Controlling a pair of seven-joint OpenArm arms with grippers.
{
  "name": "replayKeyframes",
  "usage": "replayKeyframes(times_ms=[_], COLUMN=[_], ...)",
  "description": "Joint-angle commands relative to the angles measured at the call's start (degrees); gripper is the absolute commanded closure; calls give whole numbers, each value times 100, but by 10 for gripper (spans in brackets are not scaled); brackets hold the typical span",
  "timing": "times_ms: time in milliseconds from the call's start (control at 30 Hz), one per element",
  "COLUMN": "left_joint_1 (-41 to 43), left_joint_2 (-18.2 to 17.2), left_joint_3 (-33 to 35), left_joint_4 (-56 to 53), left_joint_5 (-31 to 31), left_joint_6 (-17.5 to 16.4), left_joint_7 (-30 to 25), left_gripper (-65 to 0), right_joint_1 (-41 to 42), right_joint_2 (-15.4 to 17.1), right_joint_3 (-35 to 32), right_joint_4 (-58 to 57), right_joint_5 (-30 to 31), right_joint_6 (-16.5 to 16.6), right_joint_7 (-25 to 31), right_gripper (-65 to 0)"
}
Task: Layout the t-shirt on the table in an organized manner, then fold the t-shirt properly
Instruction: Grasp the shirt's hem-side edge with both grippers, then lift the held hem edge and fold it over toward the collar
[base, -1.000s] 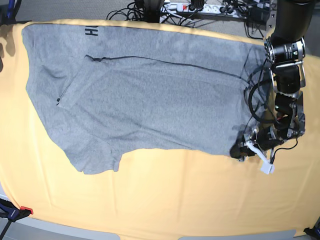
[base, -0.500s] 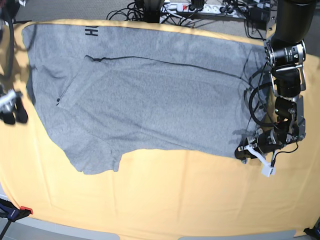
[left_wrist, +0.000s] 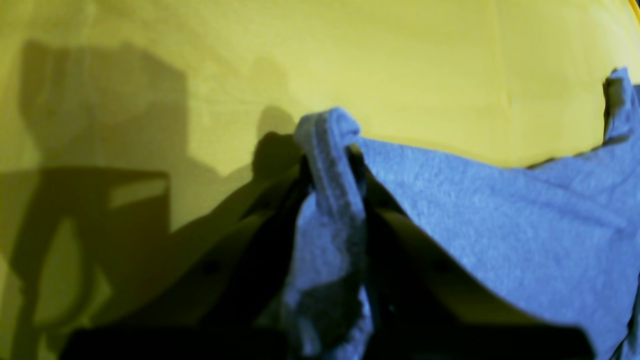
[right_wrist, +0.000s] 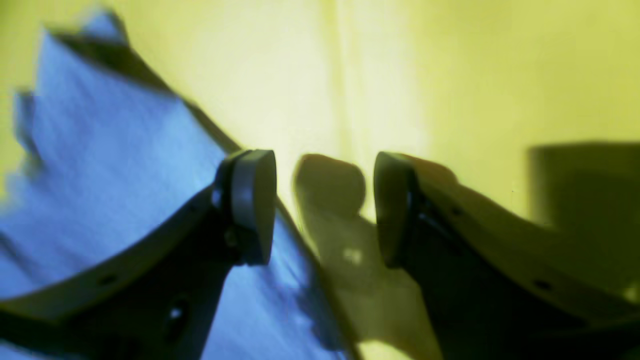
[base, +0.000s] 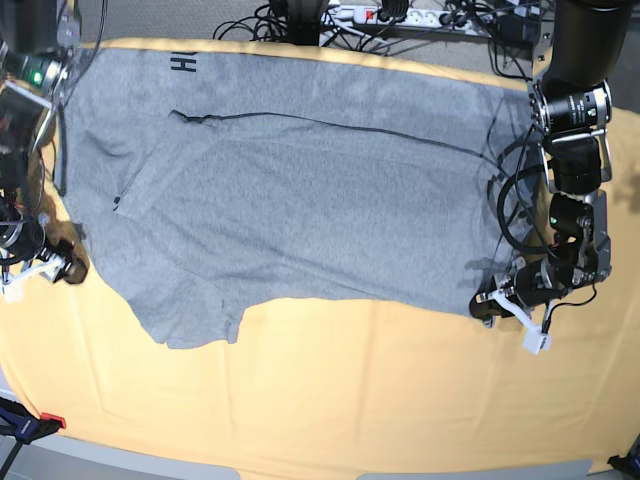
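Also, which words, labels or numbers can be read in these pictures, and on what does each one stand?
"HU": black block letters, turned sideways, cut off at the far folded edge of the heather-grey cotton t-shirt; the rest is hidden.
Wrist views: no text.
White power strip behind the table: markings too small to read.

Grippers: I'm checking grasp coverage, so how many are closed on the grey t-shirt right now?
1. The left gripper pinches a bunched edge of the heather-grey cotton t-shirt at its near corner. The right gripper is open over the shirt's edge on the pale yellow cloth-covered table, holding nothing.
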Motion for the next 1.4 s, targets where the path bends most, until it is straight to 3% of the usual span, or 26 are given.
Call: replayKeyframes(times_ms=[0,100,200,300,433,500,567,667,733,900,1033,1233,1367], left_joint_1=[-157,-157,-157,-157,-157,-157,-162,-177,-208,-236,-238,-258,-337], left_joint_2=[-81,-81,-79,-81,-81,-81,-81,-79,-81,-81,-79,-81,-83], left_joint_3=[-11,-11,-11,-11,-11,-11,-11,-11,-11,-11,-11,-11,-11], left_joint_4=[63,63,63,63,63,63,63,63,63,66,66,66,63], left_joint_5=[48,26,28,28,28,28,22,-17,-111,-225,-223,-83,227], left_joint_6=[17,20,17,17,17,17,17,-31,-168,-605,-614,-614,-612], left_joint_7=[-9,-13,-13,-13,-13,-11,-17,-17,-20,-404,-671,-807,-973], left_gripper=[0,0,0,0,0,0,0,0,0,0,0,0,0], right_joint_1=[256,575,684,682,682,682,684,684,684,688,831,1237,1534], right_joint_2=[129,111,-4,-160,-205,-205,-203,-203,-203,-205,-205,-203,-205], right_joint_3=[101,275,280,227,-35,-232,-431,-555,-555,-555,-555,-555,-555], right_joint_4=[-234,-1012,-1237,-1235,-1235,-1235,-1235,-1156,-1051,-782,-713,-713,-713], right_joint_5=[203,487,654,647,629,627,584,564,356,-632,-992,-1648,-1777], right_joint_6=[140,476,884,884,884,884,884,884,884,884,846,46,-61], right_joint_7=[79,0,-527,-931,-962,-1001,-968,-706,-308,754,925,1429,1429], right_gripper=[-355,-364,-364,-362,-360,-323,-225,-57,0,0,0,0,0])
